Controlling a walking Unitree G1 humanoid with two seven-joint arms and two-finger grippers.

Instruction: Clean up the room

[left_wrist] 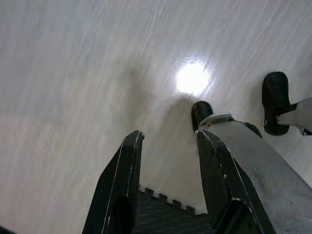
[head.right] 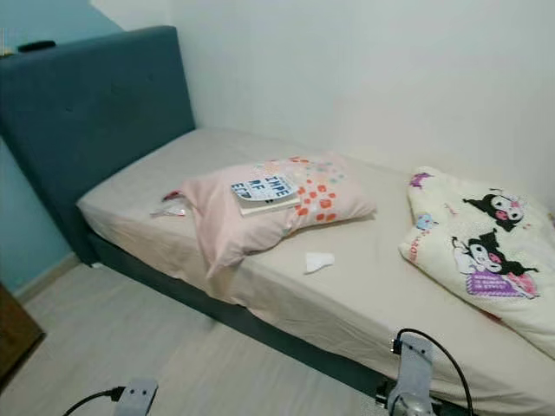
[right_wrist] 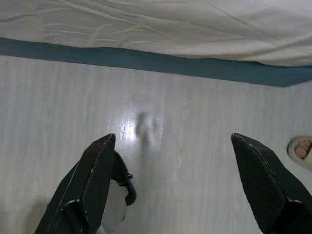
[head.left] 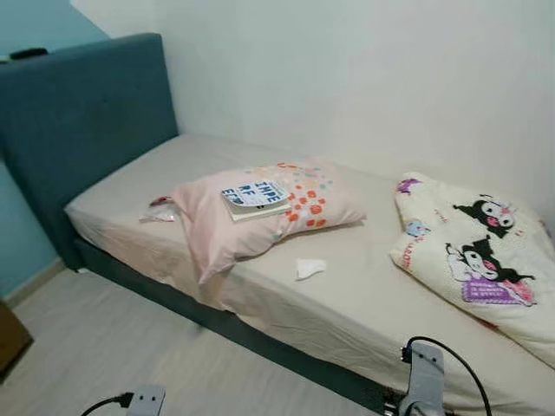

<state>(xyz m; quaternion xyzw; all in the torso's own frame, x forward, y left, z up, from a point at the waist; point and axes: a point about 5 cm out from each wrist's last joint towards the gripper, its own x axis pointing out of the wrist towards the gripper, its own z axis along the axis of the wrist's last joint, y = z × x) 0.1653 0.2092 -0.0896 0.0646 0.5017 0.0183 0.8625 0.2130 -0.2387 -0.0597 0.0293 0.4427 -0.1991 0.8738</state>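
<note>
– Two grippers hang idle over pale floor: left gripper [left_wrist: 168,185] slightly parted, right gripper [right_wrist: 178,183] spread wide, both empty.

– You'll find the crumpled white tissue [head.left: 310,268] on the beige bedsheet [head.left: 364,303], beside the pink pillow [head.left: 260,212].

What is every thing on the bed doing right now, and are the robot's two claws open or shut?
Pillow: lying crooked on the bed, one corner over the edge.
Book: closed, lying on the pillow.
Tissue: crumpled, loose on the sheet.
Wrapper: lying beside the pillow.
Blanket: folded at the bed's end.
Left gripper: open, over the floor.
Right gripper: wide open, over the floor.
</note>
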